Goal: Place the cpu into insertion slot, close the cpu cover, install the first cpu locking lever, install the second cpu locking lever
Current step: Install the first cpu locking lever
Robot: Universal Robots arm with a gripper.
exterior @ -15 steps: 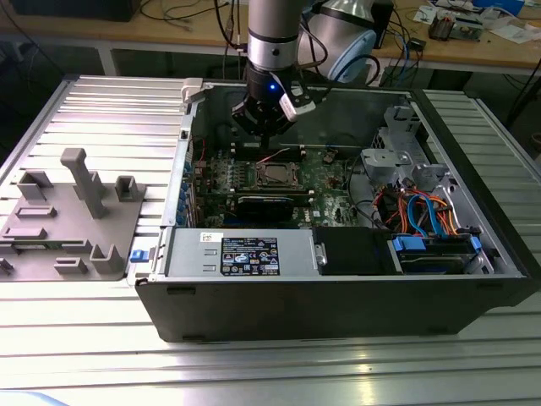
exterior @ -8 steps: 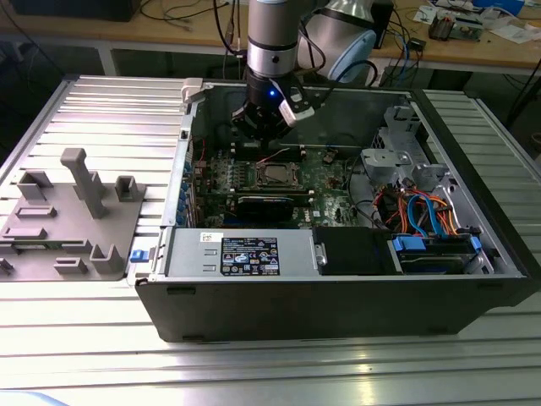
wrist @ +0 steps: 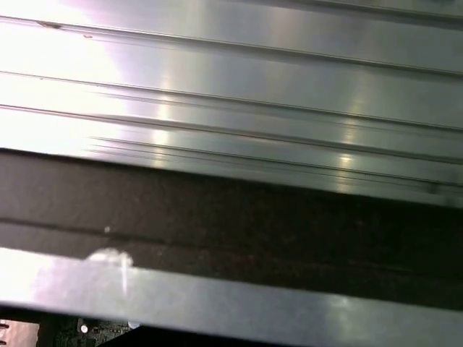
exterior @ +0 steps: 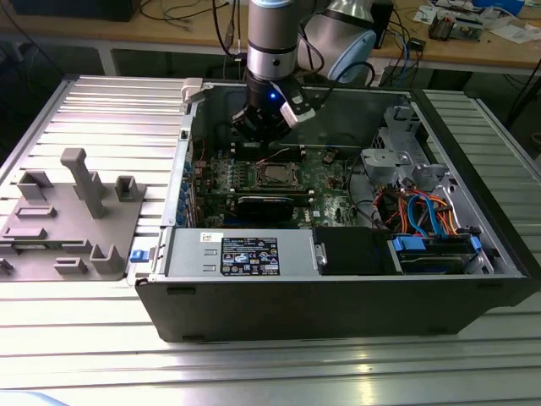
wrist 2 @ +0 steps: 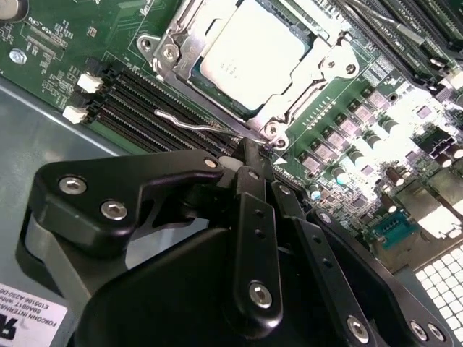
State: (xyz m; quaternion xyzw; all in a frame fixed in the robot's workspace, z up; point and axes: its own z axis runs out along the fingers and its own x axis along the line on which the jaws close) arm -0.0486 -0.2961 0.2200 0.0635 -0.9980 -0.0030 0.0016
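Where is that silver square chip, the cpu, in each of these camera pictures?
Exterior view: the cpu sits in its socket on the green board, mid-case, just below the gripper.
Second wrist view: the cpu lies large near the gripper, framed by the cpu cover.
First wrist view: ribbed metal and a dark band; I cannot find the chip there.
Shared landmark: the green circuit board around the socket.

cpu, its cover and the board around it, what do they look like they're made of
The cpu top looks like dull brushed metal: pale grey, matte, with soft glare. The cpu cover framing it looks like bright stamped steel, judging by its sharp highlights and thin edges. The board appears to be glossy green laminate with fine pale markings. The tool near the cover's corner looks like black-coated metal with silver screws.
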